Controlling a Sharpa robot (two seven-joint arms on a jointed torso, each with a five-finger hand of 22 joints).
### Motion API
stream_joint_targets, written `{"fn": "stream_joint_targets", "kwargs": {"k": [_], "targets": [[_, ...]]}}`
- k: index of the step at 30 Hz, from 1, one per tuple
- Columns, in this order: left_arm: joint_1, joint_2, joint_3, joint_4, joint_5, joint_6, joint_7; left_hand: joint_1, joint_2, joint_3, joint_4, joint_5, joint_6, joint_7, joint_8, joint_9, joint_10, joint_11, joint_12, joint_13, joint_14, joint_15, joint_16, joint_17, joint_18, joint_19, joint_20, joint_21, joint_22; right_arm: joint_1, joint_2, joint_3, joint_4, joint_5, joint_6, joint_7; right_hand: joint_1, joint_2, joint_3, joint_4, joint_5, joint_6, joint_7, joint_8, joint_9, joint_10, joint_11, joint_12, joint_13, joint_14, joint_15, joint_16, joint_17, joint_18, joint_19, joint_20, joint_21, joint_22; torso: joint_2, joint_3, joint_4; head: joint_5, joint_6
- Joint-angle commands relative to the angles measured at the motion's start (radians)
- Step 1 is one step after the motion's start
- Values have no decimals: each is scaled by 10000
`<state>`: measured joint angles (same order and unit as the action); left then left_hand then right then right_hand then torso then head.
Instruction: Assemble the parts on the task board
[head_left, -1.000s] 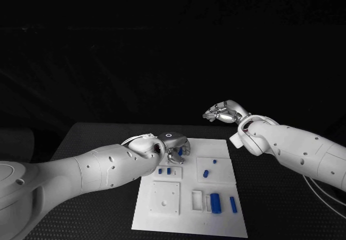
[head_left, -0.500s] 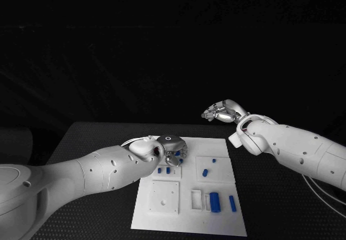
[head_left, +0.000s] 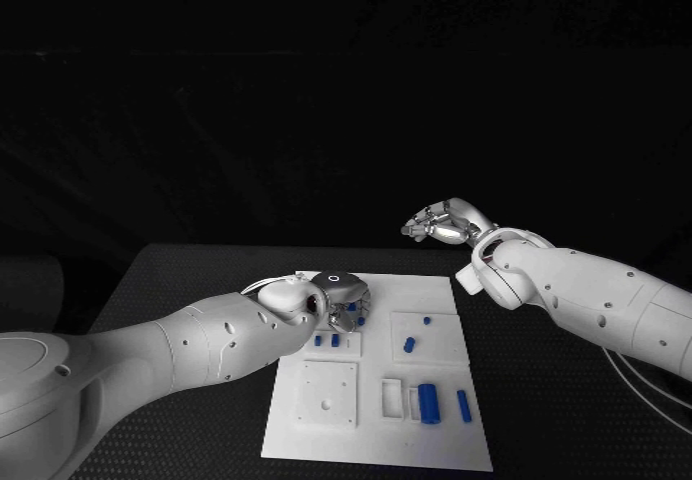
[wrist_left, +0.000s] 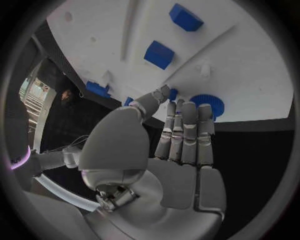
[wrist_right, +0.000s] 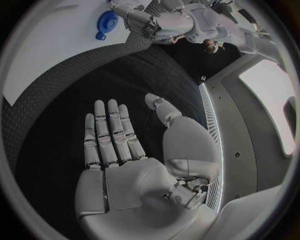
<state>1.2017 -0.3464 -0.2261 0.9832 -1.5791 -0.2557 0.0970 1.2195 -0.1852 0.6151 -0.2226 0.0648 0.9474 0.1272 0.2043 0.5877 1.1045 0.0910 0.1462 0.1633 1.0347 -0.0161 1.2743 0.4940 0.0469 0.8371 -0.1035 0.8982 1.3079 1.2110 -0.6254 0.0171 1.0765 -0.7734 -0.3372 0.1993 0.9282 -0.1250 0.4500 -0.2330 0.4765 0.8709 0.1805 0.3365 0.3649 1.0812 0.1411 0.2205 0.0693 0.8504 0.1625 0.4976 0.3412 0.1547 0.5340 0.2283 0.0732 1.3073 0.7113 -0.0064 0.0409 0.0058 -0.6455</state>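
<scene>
The left hand, fingers partly curled and empty, hovers at the task board's 11 o'clock corner just short of the round blue part, so grasping it looks next; the right hand waits open off the desk.

The task board is lying at the frame's lower centre, parts sitting toward its lower right, the left hand hovering over its upper left corner, the right hand hanging beyond its upper edge.
</scene>
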Motion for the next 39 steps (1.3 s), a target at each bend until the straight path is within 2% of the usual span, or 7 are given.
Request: {"fn": "stream_joint_targets", "kwargs": {"k": [1, 13, 21, 26, 33, 39], "targets": [[-9, 47, 7, -45, -82, 174, -145, -12, 105, -9, 43, 51, -39, 35, -42, -52, 96, -18, 6, 13, 2, -57, 59, 14, 347, 64, -125, 67, 189, -2, -6, 4, 23, -2, 13, 73, -17, 22, 18, 59, 67, -70, 27, -67, -12, 20, 47, -69, 2, -38, 1, -10, -10, 160, -94, -1, -21, 226, 1, 6, 5, -27, -8], [-174, 194, 15, -235, 58, 124, -288, -19, 274, -14, 89, 9, -120, 83, -98, -162, 113, -30, -116, -21, 68, -74, 211, 32, 330, 103, -167, 112, 191, -2, 9, 4, 37, -3, 29, 73, -19, 34, 20, 68, 67, -67, 26, -65, -11, 24, 46, -69, 3, -36, 1, -8, -11, 159, -92, 0, -20, 226, -1, 4, 3, -33, -14], [-181, 285, 15, -297, 130, 102, -358, -30, 273, -38, 102, -6, -201, 102, -144, -219, 168, -26, -145, -24, 99, -72, 278, 35, 342, 152, -179, 150, 192, -2, -8, 4, 66, -3, 27, 68, -20, 38, 21, 71, 66, -64, 25, -62, -10, 28, 45, -69, 3, -36, 0, -7, -11, 159, -92, 0, -20, 226, 4, 13, 6, -51, -26], [-185, 325, 16, -349, 131, 285, -398, -23, 277, -38, 104, -6, -220, 99, -154, -236, 186, -25, -156, -25, 111, -72, 302, 36, 349, 168, -182, 161, 190, -2, -10, 4, 67, -4, 28, 66, -18, 39, 21, 71, 65, -61, 24, -60, -9, 31, 43, -69, 4, -36, 0, -7, -11, 159, -93, 0, -20, 226, 1, 5, 1, -63, -36], [-244, 391, 15, -488, 131, 463, -390, -67, 302, -95, 140, -33, -59, 139, -59, -259, 400, -46, -129, 10, 166, -92, 426, 46, 377, 240, -197, 231, 196, -1, 15, 4, 56, -4, 36, 68, -17, 41, 22, 72, 64, -58, 23, -59, -8, 33, 41, -69, 4, -35, -1, -6, -12, 159, -93, 0, -20, 226, 3, 14, 11, -63, -51], [-319, 443, 15, -512, 67, 624, -439, -71, 380, -145, 139, -42, 150, 123, 62, -287, 743, -94, -12, 88, 264, -137, 673, 104, 412, 328, -232, 353, 209, -1, 9, 4, 64, -4, 31, 68, -16, 42, 22, 73, 64, -57, 22, -58, -7, 35, 41, -69, 5, -35, -1, -5, -12, 159, -93, 0, -20, 226, 13, 7, 9, -75, -85]]}}
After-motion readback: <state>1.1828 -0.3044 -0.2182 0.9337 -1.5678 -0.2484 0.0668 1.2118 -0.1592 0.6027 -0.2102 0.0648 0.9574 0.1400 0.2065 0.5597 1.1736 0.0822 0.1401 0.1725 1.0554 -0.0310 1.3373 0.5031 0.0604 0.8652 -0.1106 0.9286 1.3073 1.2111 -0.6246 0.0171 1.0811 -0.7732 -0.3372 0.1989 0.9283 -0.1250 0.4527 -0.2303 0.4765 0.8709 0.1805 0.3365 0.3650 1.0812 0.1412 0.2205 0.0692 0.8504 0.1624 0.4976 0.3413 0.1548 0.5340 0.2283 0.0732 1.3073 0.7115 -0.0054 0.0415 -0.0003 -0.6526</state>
